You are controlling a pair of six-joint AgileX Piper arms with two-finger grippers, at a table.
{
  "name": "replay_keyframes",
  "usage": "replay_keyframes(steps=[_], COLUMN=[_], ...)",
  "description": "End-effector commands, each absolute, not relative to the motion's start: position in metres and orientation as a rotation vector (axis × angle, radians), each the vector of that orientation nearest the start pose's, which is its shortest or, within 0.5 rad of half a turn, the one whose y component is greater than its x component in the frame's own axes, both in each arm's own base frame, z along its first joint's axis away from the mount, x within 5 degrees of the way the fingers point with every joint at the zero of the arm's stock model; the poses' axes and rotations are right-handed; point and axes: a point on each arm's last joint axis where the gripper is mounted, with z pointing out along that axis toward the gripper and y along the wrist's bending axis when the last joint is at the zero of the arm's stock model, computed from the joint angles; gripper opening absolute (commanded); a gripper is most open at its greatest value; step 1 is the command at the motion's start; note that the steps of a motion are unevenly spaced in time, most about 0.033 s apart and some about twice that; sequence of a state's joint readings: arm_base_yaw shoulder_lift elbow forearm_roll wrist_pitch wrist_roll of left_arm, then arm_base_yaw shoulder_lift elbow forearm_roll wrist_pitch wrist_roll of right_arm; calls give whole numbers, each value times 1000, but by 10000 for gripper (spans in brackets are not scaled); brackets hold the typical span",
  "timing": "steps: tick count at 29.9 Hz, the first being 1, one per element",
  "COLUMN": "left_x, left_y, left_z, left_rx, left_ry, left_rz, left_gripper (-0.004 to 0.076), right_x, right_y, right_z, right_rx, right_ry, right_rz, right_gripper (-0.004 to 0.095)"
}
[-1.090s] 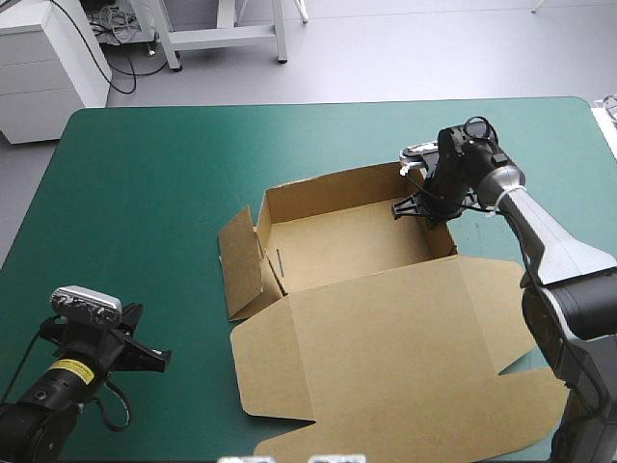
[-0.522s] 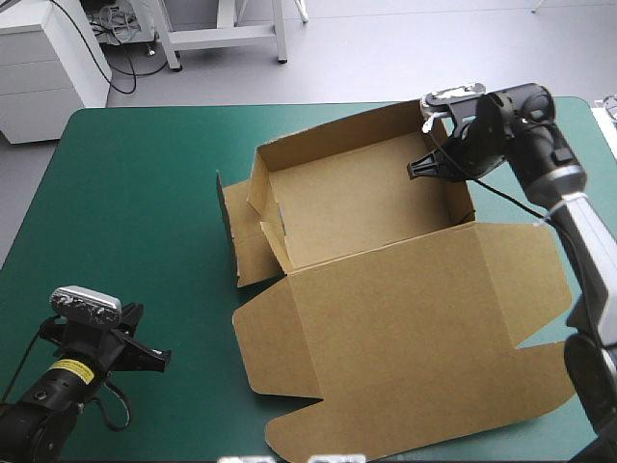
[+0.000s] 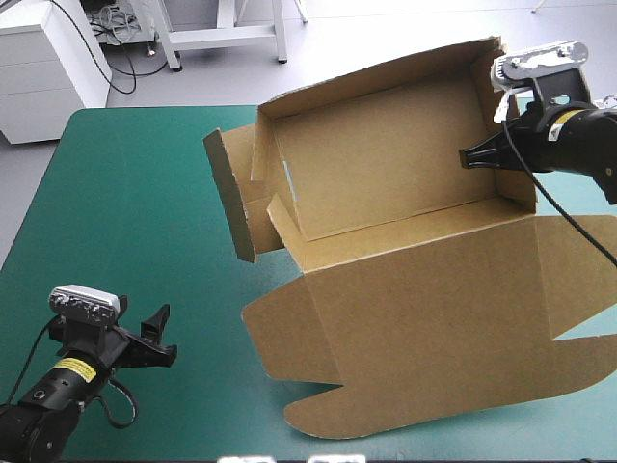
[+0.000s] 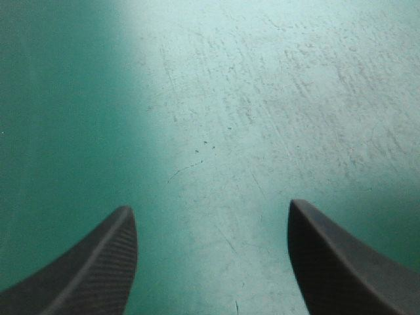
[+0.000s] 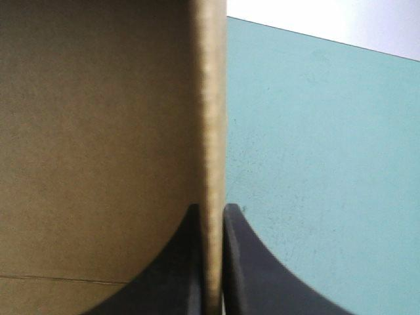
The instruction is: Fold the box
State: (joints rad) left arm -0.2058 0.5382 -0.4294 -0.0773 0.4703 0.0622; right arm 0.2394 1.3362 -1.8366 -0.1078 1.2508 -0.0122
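Status: right gripper (image 3: pixel 469 157) is clamped on the box (image 3: pixel 386 183), 1 side wall pinched edge-on between its 2 fingers (image 5: pixel 246 262), above the table's far right corner. The tray end is up off the teal-green cover (image 3: pixel 125 193) and tilted, opening toward the near edge, with the lid (image 3: pixel 424 318) sloping down to the near right. Can't tell if the lid's edge touches. Long axis runs left-right.

The left gripper (image 3: pixel 162 336) is at the near left corner, fingers spread, nothing between them. The loose left flap (image 3: pixel 229 193) lies ahead of it, well apart. The left arm is free, so I'd judge that flap is its job.
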Motion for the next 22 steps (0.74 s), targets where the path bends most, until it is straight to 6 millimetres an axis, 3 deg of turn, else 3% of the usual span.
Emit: replay_keyframes(steps=[1,8,15,18,22], left_x=[109,124,180,206,236], left_y=[-26,-29,-41,-42,-27], left_z=[290,311,337,336,326], left_rx=[197,214,178,82,-93], left_ry=[1955,1981,2056,2131,2215], left_rz=[-181,-174,-205,-235,-249], left_gripper=[476,476,476,473,430], right_x=[214,211,211,211,211], right_y=[40,38,38,38,38], right_z=[527,529,529,529,529], right_rx=[-234,-229,-229,-229,-229], right_ry=[2137,2129,2129,2129,2129], right_rz=[-22,-36,-36,-36,-36], right_gripper=[-18,-18,-18,-18,-18])
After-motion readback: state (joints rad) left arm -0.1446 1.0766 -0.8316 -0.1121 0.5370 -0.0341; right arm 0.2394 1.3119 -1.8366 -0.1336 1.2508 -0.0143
